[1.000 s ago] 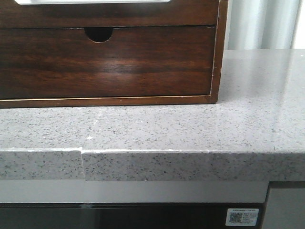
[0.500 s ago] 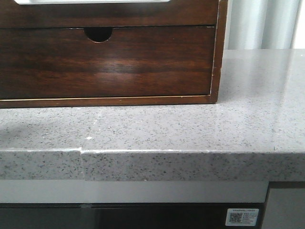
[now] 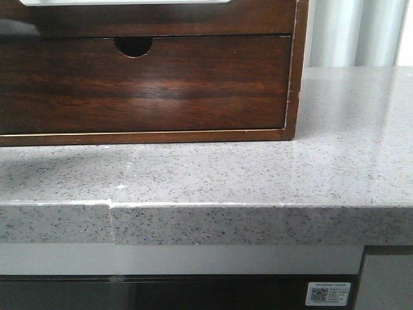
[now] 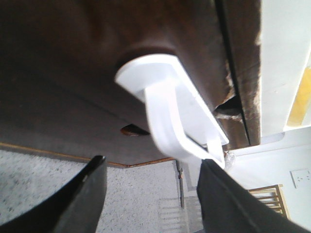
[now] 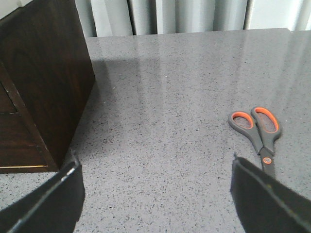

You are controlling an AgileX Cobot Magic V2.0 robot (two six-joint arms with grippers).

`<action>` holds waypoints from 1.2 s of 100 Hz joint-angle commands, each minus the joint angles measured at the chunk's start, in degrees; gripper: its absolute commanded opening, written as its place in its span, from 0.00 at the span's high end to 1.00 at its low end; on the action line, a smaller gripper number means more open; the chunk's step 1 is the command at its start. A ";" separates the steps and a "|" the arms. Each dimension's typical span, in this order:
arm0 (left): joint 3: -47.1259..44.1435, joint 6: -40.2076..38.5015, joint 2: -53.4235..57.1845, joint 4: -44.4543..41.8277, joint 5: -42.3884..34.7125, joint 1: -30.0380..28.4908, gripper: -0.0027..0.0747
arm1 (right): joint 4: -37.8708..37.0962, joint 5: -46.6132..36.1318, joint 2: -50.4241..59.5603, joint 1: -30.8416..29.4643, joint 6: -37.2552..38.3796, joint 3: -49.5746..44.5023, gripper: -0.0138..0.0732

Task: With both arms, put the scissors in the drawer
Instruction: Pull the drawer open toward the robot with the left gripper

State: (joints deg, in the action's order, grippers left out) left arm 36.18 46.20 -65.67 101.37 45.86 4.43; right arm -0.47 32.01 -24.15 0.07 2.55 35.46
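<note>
The drawer [image 3: 161,22] is the upper dark glossy front, with a wide white handle [image 3: 122,2] along its top edge. In the left wrist view the drawer [image 4: 87,82] fills part of the picture and its white handle [image 4: 170,97] is close. My left gripper [image 4: 153,162] is open just in front of it. One fingertip [image 4: 211,167] is at the handle's end; I cannot tell if it touches. The scissors [image 5: 257,128], grey with orange-lined handles, lie flat on the counter. My right gripper [image 5: 154,165] is open and empty above the counter, one finger [image 5: 262,194] beside the scissors' blades. Neither gripper shows in the front view.
The lower drawer with a small half-round notch [image 3: 133,46] sits under the upper one; the notch also shows in the left wrist view [image 4: 135,130]. The cabinet's side [image 5: 43,73] stands on the grey speckled counter [image 3: 258,174]. Curtains hang behind.
In the front view a shadow has spread over the counter's left side, and a dark reflection has appeared at the upper drawer's left end. The cabinet has not moved.
</note>
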 commanded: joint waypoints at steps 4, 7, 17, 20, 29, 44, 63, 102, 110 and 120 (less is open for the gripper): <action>4.06 0.81 -0.92 5.69 4.47 -0.23 0.51 | -0.13 -4.59 -0.83 -0.11 -0.21 2.10 0.20; 4.64 0.81 -1.30 5.69 4.63 -0.23 0.51 | -0.13 -4.59 -0.83 -0.11 -0.21 2.10 0.20; 6.29 0.81 -2.79 5.69 4.89 -0.23 0.52 | -0.13 -4.59 -0.83 -0.11 -0.21 2.10 0.20; 6.78 0.81 -3.20 5.69 4.89 -0.23 0.52 | -0.13 -4.59 -0.83 -0.11 -0.21 2.10 0.20; 7.67 0.81 -4.30 5.69 4.89 -0.23 0.52 | -0.13 -4.59 -0.83 -0.11 -0.21 2.10 0.20; 7.86 0.81 -5.10 5.69 4.89 -0.23 0.52 | -0.13 -4.59 -0.83 -0.11 -0.21 2.10 0.20; 7.86 0.81 -5.10 5.61 6.24 -0.23 0.66 | -0.13 -4.59 -0.83 -0.11 -0.21 2.10 0.20; 7.86 0.81 -5.10 5.10 6.24 -0.23 0.87 | -0.13 -4.59 -0.83 -0.11 -0.21 2.10 0.20; 7.86 0.81 -5.10 3.40 7.62 -0.23 0.90 | -0.13 -4.43 -0.83 -0.11 -0.21 2.10 0.20; 7.86 0.81 -5.10 1.60 9.54 -0.23 0.93 | -0.13 -3.63 -0.83 -0.11 -0.21 2.10 0.20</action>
State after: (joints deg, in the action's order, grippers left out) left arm 42.08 43.19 -72.23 102.60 50.20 4.20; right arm -0.47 32.22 -24.15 0.07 2.55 35.46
